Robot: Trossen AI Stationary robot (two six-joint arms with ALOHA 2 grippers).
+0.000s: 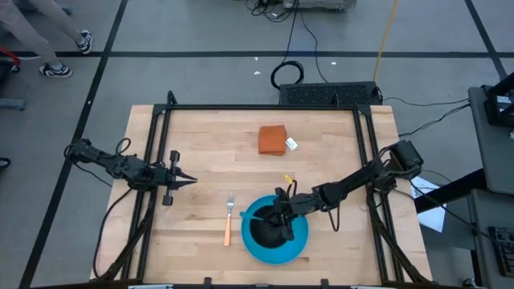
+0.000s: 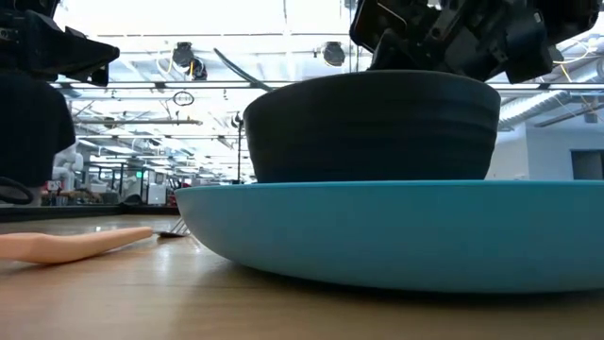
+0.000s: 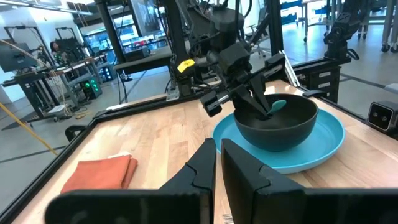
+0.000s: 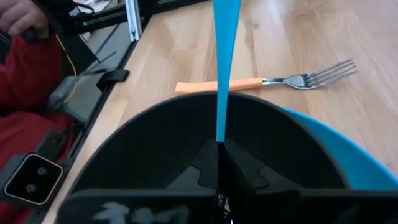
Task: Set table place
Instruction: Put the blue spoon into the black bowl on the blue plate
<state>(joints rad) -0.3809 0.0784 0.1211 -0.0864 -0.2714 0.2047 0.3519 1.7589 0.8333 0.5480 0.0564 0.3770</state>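
Note:
The round blue plate [image 1: 299,245] lies near the table's front edge, and the black bowl [image 1: 263,231] stands on it. My right gripper [image 1: 283,221] reaches into the bowl and is shut on the blue-handled spoon [image 4: 222,68]. The spoon's dark end is hidden. The orange-handled fork [image 1: 229,221] lies flat on the table just left of the plate. My left gripper [image 1: 189,181] is shut and empty over the table's left part, pointing toward the right. My right gripper pinches the spoon's blue handle [image 4: 219,134] between its two fingers. The fingers [image 3: 258,99] slant down into the bowl from the table's right side. The handle runs on past the fingertips, along the fingers' line and over the bowl's rim. Whether the spoon touches the bowl is hidden.
A folded orange cloth [image 1: 272,140] with a white tag lies toward the table's far edge, at its middle. The black frame [image 1: 161,120] runs along the table's edges. Bare wood lies between my left gripper and the fork. A person's feet [image 1: 56,71] show on the floor at far left.

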